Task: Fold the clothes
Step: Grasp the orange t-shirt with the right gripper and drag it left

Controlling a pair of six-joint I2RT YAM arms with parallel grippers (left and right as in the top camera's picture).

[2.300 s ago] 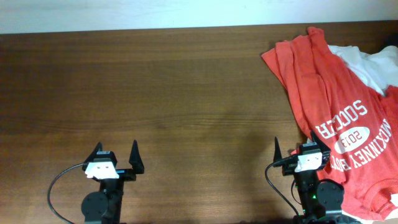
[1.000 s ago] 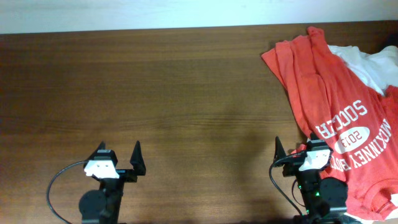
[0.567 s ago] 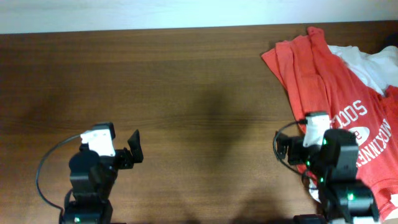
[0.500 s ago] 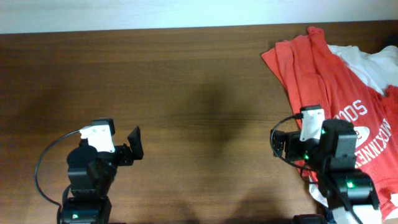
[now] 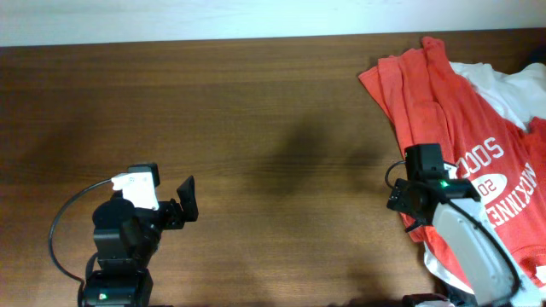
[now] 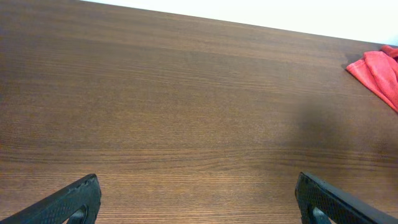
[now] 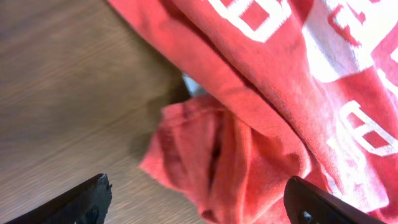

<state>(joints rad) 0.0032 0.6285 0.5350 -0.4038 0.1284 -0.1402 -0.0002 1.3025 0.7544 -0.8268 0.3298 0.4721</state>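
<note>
The clothes lie heaped at the table's right end: an orange-red T-shirt [image 5: 456, 111] with white lettering, spread over a white T-shirt [image 5: 503, 85]. My right gripper [image 5: 413, 193] hovers over the red shirt's left edge. In the right wrist view its jaws [image 7: 199, 208] are open wide above a bunched fold of the red shirt [image 7: 249, 149], holding nothing. My left gripper [image 5: 173, 205] stands open over bare wood at the front left. Its wrist view shows both fingertips [image 6: 78, 198] far apart, with only a corner of the red shirt [image 6: 378, 70] far off to the right.
The dark wooden table [image 5: 256, 111] stretches bare between the two arms. A pale wall runs along its far edge [image 5: 213, 17]. A black cable [image 5: 64, 222] loops beside the left arm.
Both arms have moved from their resting poses. The right arm has moved forward over the red shirt's left edge. The left arm has lifted and turned slightly right.
</note>
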